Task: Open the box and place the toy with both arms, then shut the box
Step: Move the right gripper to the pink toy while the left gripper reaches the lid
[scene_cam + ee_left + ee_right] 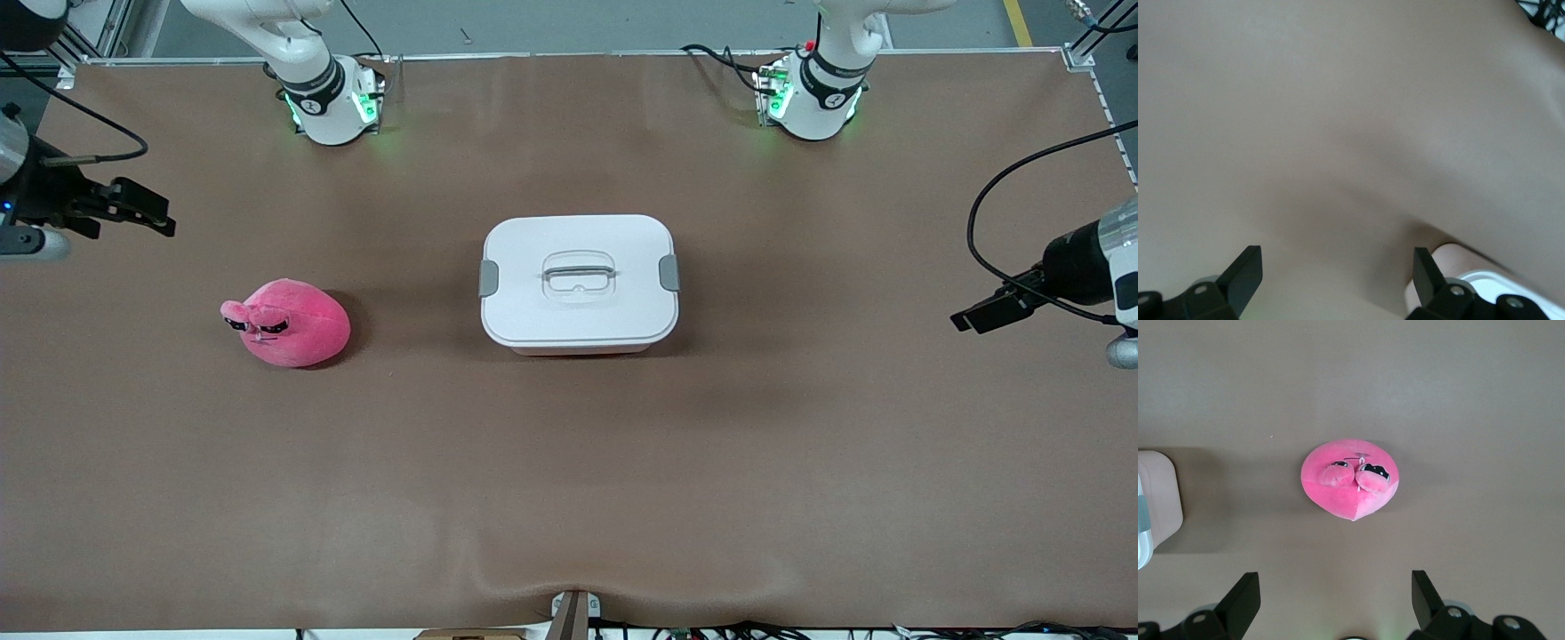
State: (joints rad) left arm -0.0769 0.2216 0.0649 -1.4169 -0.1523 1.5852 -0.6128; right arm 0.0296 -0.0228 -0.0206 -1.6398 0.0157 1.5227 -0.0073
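Closed and clipped, the box [579,283] is seen at the middle of the worktop [569,462], its white lid [578,311] on, a grey clip [488,278] at the end toward the right arm and another clip [669,272] at the end toward the left arm, and the recessed grey handle [579,270] lying flat in the lid. No writing can be read on it. The toy [286,323] is set on the worktop well apart from the box, toward the right arm's end (its dark eyes and lips are turned that way too), slightly nearer to the front camera than the box.

The right end effector [1331,600] is held in the air over the worktop at that end, near the toy, fingers spread wide with nothing between them. The left end effector [1338,280] is held over the opposite end, well apart from the box, fingers likewise spread and empty; a corner of the box shows in its wrist view. Both arms reach in from the sides, roughly level.
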